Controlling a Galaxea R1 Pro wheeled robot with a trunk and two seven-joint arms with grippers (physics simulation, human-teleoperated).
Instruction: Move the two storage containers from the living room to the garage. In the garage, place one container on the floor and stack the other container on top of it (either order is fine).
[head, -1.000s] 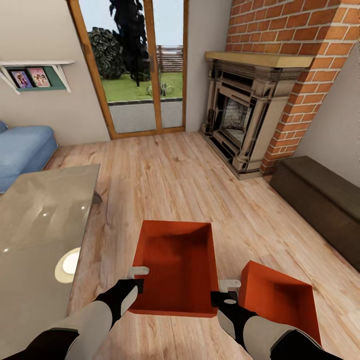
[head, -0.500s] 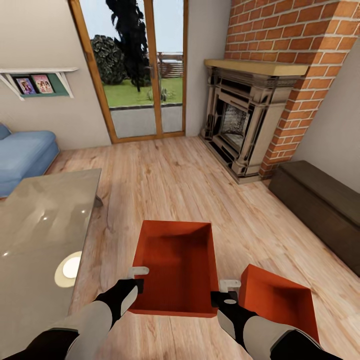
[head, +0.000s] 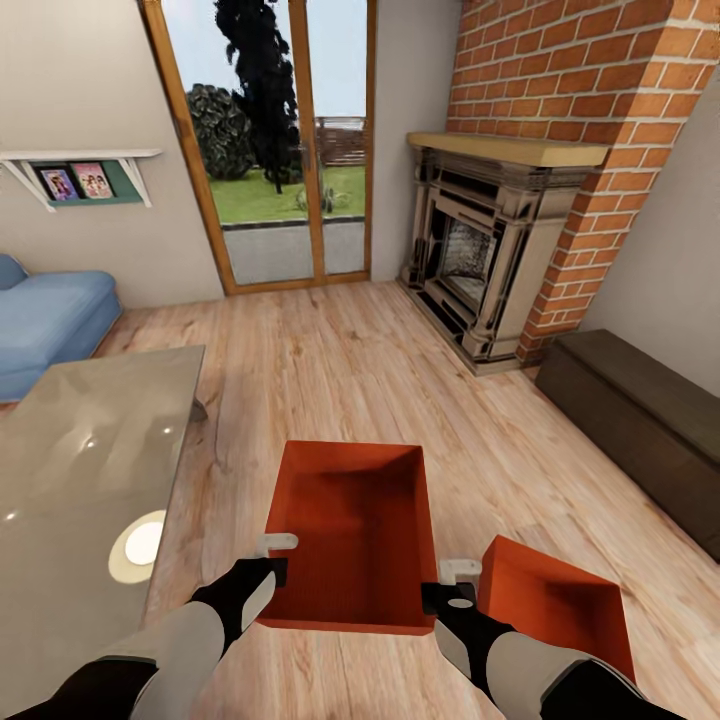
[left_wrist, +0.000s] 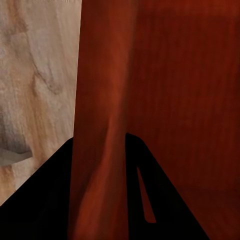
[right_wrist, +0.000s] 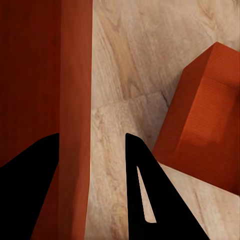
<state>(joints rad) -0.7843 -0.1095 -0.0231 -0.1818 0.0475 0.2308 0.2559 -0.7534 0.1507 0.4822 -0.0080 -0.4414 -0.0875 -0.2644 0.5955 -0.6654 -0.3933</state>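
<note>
Both claws clamp held bin (head: 350, 530) walls: left claw (head: 272, 556) | right claw (head: 450, 582) | second bin (head: 560, 600) beside

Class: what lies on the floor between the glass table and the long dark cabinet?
In the head view, the storage container held by both pincers and the second container.

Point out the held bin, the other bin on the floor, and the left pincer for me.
Held bin (head: 350, 530): head view, ribbed inside bottom.
Other bin (head: 555, 605): head view, its inside, right of the held bin.
Left pincer (head: 275, 556): head view, at the held bin's near left wall.
</note>
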